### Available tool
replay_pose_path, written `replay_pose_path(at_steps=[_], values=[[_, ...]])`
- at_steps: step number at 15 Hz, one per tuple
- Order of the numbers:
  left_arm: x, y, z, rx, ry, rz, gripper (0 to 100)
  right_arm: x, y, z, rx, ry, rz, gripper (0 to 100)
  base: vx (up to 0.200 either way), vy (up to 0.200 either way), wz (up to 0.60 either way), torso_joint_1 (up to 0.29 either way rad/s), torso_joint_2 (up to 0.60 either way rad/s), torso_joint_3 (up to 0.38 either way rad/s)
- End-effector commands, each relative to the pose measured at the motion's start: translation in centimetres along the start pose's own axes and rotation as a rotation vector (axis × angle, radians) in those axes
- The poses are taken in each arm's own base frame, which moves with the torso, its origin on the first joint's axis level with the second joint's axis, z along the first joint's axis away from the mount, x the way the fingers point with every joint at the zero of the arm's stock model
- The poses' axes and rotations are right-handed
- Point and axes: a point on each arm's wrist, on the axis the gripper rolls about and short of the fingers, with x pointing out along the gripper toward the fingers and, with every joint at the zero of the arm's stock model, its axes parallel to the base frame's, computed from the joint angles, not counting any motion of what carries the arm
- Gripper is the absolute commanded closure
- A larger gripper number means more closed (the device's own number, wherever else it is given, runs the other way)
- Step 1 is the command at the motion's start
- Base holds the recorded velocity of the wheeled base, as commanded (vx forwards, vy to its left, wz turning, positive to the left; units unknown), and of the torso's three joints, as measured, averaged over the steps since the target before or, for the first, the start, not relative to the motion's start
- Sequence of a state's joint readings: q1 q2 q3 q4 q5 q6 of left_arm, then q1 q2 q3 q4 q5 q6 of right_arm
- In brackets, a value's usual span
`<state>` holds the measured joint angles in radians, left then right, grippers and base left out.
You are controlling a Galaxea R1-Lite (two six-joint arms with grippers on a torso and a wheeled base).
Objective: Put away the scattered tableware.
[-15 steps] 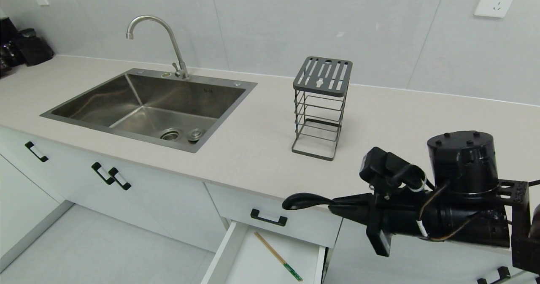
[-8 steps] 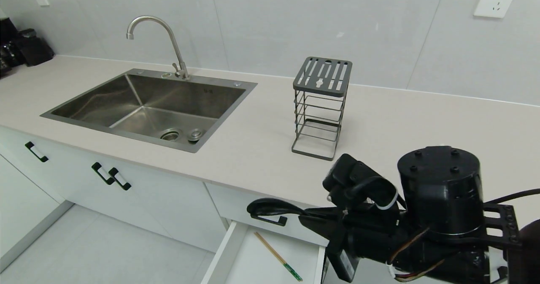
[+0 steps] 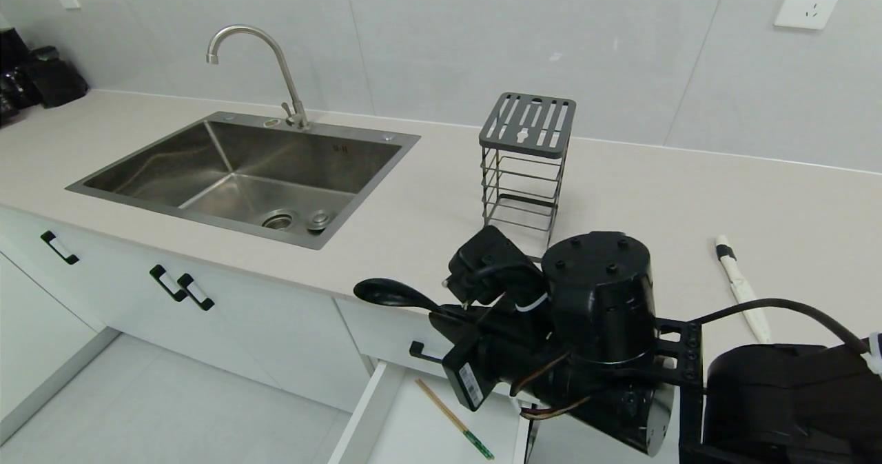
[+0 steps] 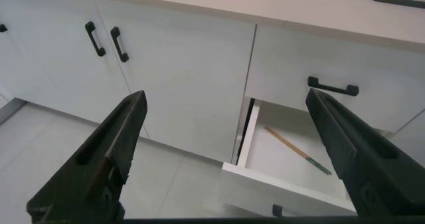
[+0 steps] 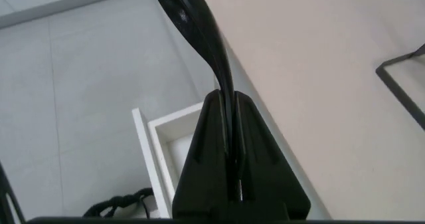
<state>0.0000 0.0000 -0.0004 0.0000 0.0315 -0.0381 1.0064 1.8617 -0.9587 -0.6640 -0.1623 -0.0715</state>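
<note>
The right hand (image 3: 441,310) was clamped on the handle of a black spoon (image 3: 391,291); its two fingers pressed together on the handle with nothing between them but the spoon; the spoon stuck out roughly level toward the robot's left, its bowl past the front edge of the bench (image 3: 427,229) and above the open drawer (image 3: 372,416). In the right wrist view the same hand (image 5: 229,108) showed the spoon (image 5: 192,24) running straight out from between the fingers, with the pale bench (image 5: 319,64) to one side and the white drawer (image 5: 156,151) lower down.

The left hand (image 4: 226,98) stood wide apart and held nothing; its fingers (image 4: 123,151) framed the cupboard fronts below the bench edge, with the pulled-out drawer (image 4: 242,141) between them.

A pair of wooden chopsticks (image 3: 455,420) with green tips lay slantwise on the drawer floor; it showed in the left wrist view (image 4: 295,149) too. A white utensil (image 3: 741,288) with a dark band near one end lay on the bench toward the robot's right, well apart from the spoon.

A dark wire rack (image 3: 525,174) with a slotted top stood upright on the bench, behind the right hand; a steel sink (image 3: 138,167) with a curved tap (image 3: 275,57) was set into the bench farther to the robot's left; black-handled cupboard doors (image 3: 180,288) sat under it; a wall socket (image 3: 809,0) was on the tiles.
</note>
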Motion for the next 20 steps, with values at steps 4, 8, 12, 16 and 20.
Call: replay_pose_path(at_steps=[4, 8, 12, 16, 20], values=[[0.0, 0.0, 0.0, 0.000, 0.000, 0.001, 0, 0.7, 2.2, -1.1, 0.029, 0.040, 0.053, 100, 0.000, 0.000, 0.00, 0.000, 0.00, 0.000], [0.0, 0.0, 0.0, 0.000, 0.000, 0.001, 0, 0.7, 2.6, -1.2, 0.020, 0.040, 0.065, 100, 0.000, 0.000, 0.00, 0.000, 0.00, 0.000], [0.0, 0.0, 0.0, 0.000, 0.000, 0.001, 0, -0.2, 3.2, -2.0, -0.038, 0.068, 0.087, 100, 0.000, 0.000, 0.00, 0.000, 0.00, 0.000], [0.0, 0.0, 0.0, 0.000, 0.000, 0.001, 0, -0.8, 3.1, -2.5, -0.174, 0.081, 0.094, 100, 0.000, 0.000, 0.00, 0.000, 0.00, 0.000], [0.0, 0.0, 0.0, 0.000, 0.000, 0.001, 0, -0.7, 3.1, -2.6, -0.194, 0.079, 0.095, 100, 0.000, 0.000, 0.00, 0.000, 0.00, 0.000]])
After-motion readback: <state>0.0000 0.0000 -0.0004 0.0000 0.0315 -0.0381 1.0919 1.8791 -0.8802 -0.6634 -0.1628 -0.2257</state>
